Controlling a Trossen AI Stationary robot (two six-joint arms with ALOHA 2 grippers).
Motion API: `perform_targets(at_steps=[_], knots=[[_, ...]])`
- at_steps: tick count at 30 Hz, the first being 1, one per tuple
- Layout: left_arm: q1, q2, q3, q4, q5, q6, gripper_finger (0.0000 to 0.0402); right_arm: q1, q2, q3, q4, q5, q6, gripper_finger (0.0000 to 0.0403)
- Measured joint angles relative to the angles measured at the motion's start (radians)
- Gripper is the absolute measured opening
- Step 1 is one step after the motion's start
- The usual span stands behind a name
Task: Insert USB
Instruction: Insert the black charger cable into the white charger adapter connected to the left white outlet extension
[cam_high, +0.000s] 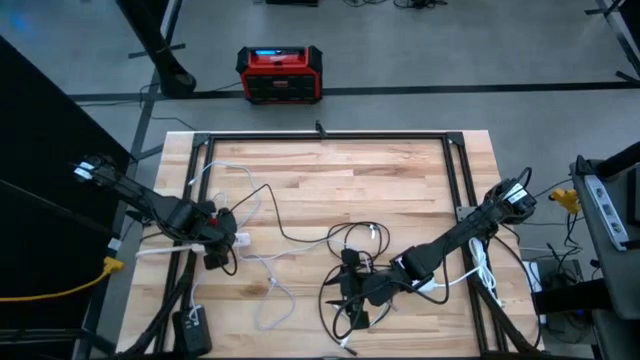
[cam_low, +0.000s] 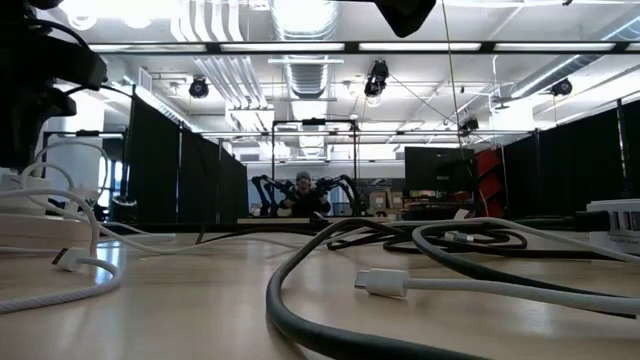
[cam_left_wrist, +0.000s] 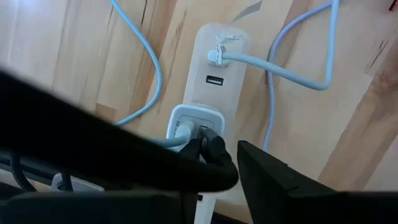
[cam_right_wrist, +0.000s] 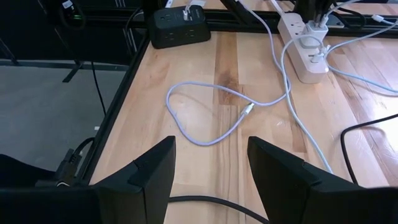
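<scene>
A white power strip (cam_left_wrist: 214, 87) lies on the wooden table near its left edge (cam_high: 240, 238). A white cable (cam_left_wrist: 261, 62) is plugged into one USB port, and the port next to it (cam_left_wrist: 214, 79) is empty. A white adapter (cam_left_wrist: 189, 121) on the strip carries a white plug and a black USB plug (cam_left_wrist: 208, 142). My left gripper (cam_left_wrist: 239, 177) points down right over the adapter, its fingers a little apart. My right gripper (cam_right_wrist: 208, 180) hovers open above the table's near middle (cam_high: 352, 290), with nothing between its fingers. My left gripper stands close over the black plug (cam_left_wrist: 211, 152) in the adapter, coming from above. One dark finger (cam_left_wrist: 155, 168) covers the spot beside the plug, so I cannot tell whether it touches the plug or its cable.
A loose white cable (cam_right_wrist: 205, 118) with a free connector (cam_right_wrist: 249, 110) loops on the table between the grippers. Black cables (cam_high: 350, 270) tangle under my right arm. A black power strip (cam_right_wrist: 180, 25) sits at the near left corner. A white connector (cam_low: 382, 283) lies in front of the low camera.
</scene>
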Motion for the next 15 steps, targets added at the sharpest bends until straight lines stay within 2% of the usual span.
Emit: perform_targets(at_steps=[5,15], knots=[[0.0,-0.001,0.001,-0.005,-0.001,-0.001,0.0119,0.0,0.0,0.0,0.0,0.0,0.0,0.0185],[0.0,-0.002,0.003,-0.058,0.101,-0.064,0.0128,0.0,0.0,0.0,0.0,0.0,0.0,0.0186]])
